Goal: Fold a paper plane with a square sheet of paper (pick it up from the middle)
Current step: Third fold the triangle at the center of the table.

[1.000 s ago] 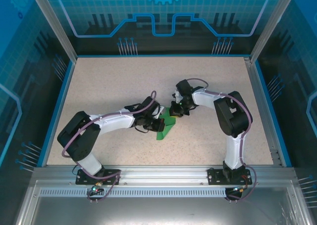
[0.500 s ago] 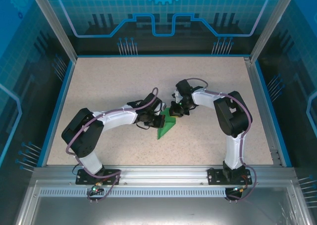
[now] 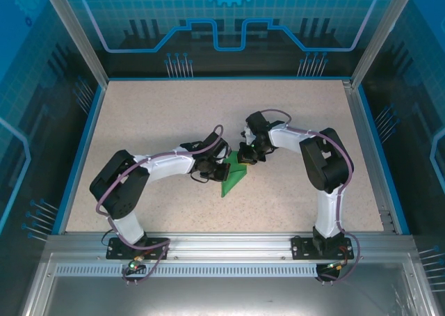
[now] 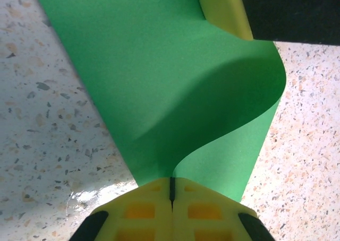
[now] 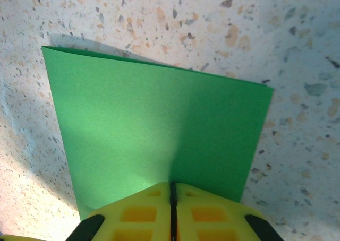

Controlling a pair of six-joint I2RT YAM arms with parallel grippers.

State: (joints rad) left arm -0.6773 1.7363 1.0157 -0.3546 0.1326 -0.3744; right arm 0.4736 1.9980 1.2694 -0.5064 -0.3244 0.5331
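The square sheet of paper (image 3: 233,177) is near the middle of the tabletop (image 3: 153,121), caught between the two arms. The left fingers (image 4: 146,212) are pressed together on one edge of it, and from there the sheet bows in a soft curve toward the right fingers (image 5: 143,212). Those are likewise clamped tight on the paper, which spreads flat beyond them with a straight far edge.

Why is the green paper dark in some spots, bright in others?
Left wrist view: the curled green paper shades its own hollow, and glare whitens the table at lower left. Right wrist view: the paper's right side is dimmer.
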